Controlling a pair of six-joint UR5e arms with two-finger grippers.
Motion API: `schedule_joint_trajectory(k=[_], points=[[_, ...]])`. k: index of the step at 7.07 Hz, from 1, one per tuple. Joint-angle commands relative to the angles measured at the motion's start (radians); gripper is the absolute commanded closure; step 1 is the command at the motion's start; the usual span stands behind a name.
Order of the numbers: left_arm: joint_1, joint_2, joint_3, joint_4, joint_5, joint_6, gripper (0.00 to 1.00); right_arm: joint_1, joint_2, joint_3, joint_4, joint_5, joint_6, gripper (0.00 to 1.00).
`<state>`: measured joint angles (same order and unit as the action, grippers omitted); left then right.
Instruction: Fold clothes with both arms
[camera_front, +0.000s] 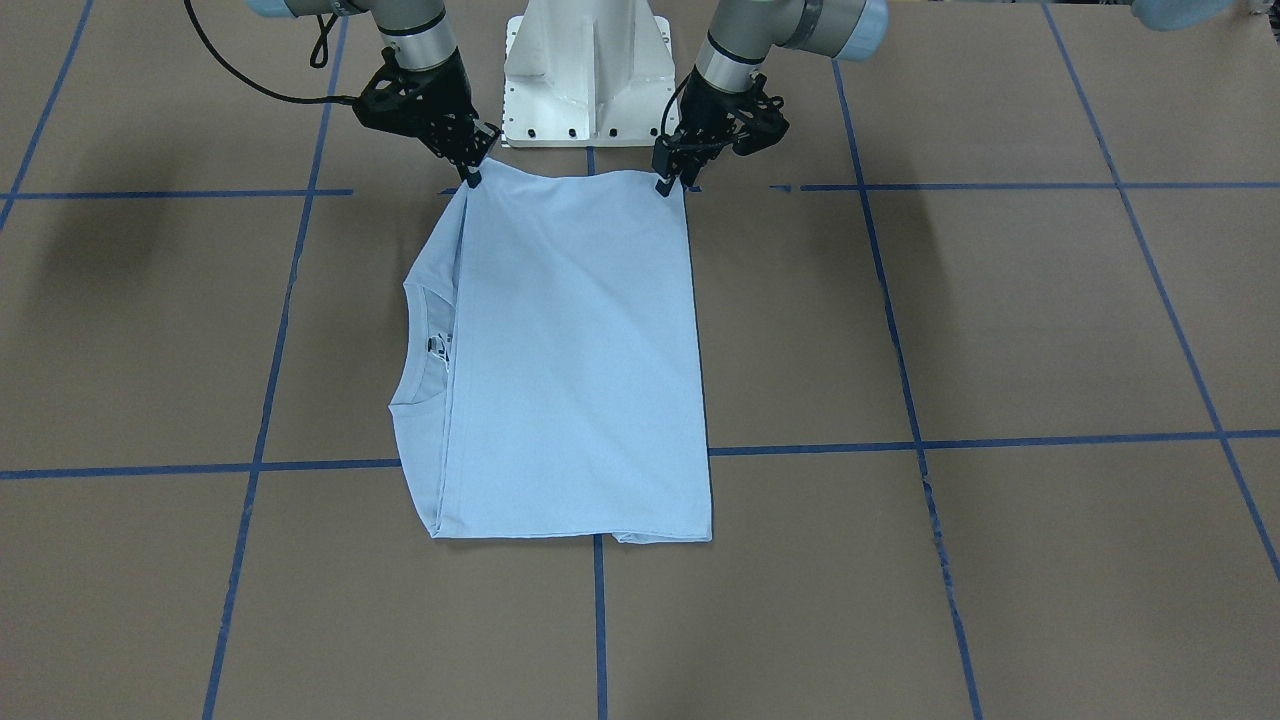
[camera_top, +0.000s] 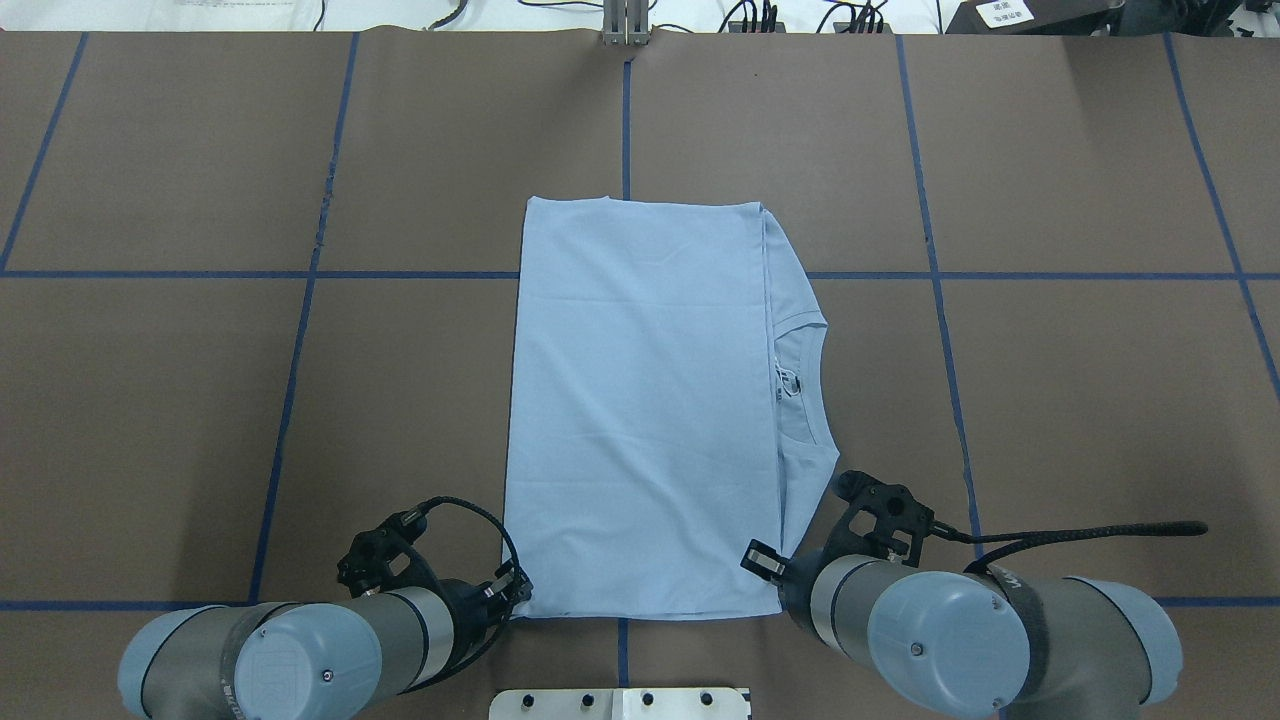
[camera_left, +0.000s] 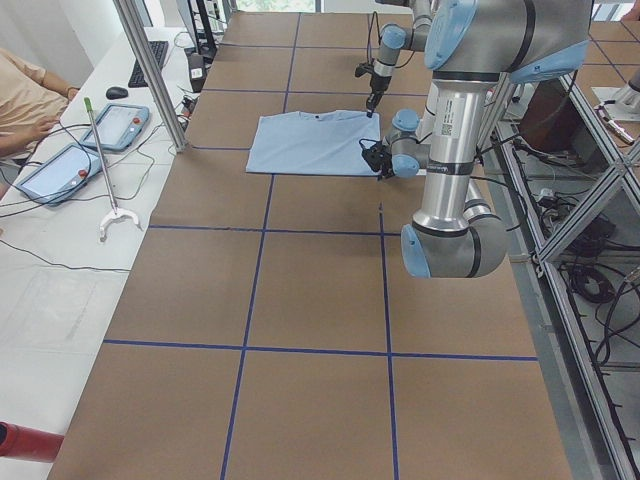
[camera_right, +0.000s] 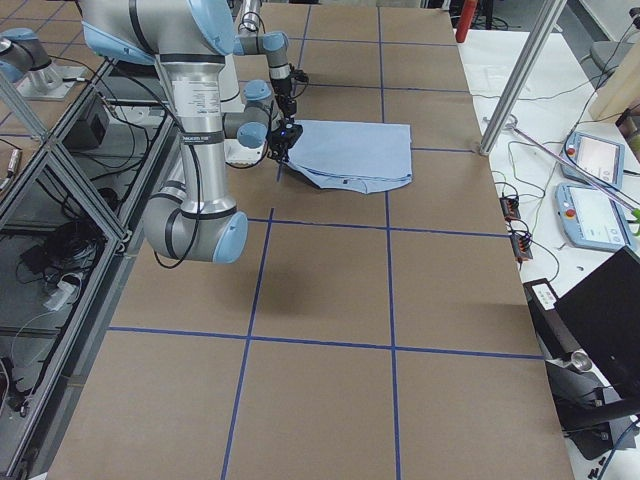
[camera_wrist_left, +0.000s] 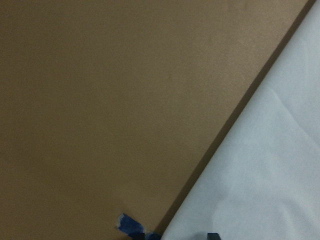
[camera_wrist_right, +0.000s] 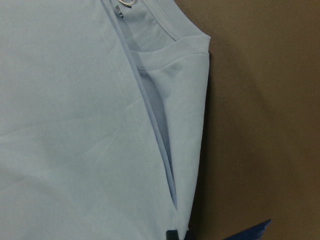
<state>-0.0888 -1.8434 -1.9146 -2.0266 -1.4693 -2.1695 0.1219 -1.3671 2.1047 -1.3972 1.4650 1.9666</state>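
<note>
Along the frame's top, your right gripper (camera_front: 470, 172) pinches a corner of the T-shirt (camera_front: 580, 350) for a fold and your left gripper is closing at another; lift both evenly once it grips.

Light blue T-shirt (camera_right: 355, 150) folded, upper centre on brown surface (camera_right: 320, 300); right end effector (camera_right: 283, 138) at its left edge, left end effector (camera_right: 290, 90) above.

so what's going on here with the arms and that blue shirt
The robot is folding a light blue short-sleeved T-shirt on the brown table with blue tape lines. The shirt lies flat, folded into a rectangle, with its collar peeking out at one side. The black right gripper appears to pinch a corner of the edge nearest the robot, and the black left gripper is closing at the other.
</note>
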Motion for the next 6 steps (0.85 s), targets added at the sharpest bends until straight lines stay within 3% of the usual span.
schedule_joint_trajectory(k=[1,6], points=[[0.001,-0.003,0.003,0.0,-0.002,-0.001,1.0,0.002,0.0,0.0,0.001,0.0,0.0,1.0],[-0.002,0.0,-0.066,0.002,-0.006,0.005,1.0,0.004,0.0,0.009,0.001,0.0,-0.002,1.0]])
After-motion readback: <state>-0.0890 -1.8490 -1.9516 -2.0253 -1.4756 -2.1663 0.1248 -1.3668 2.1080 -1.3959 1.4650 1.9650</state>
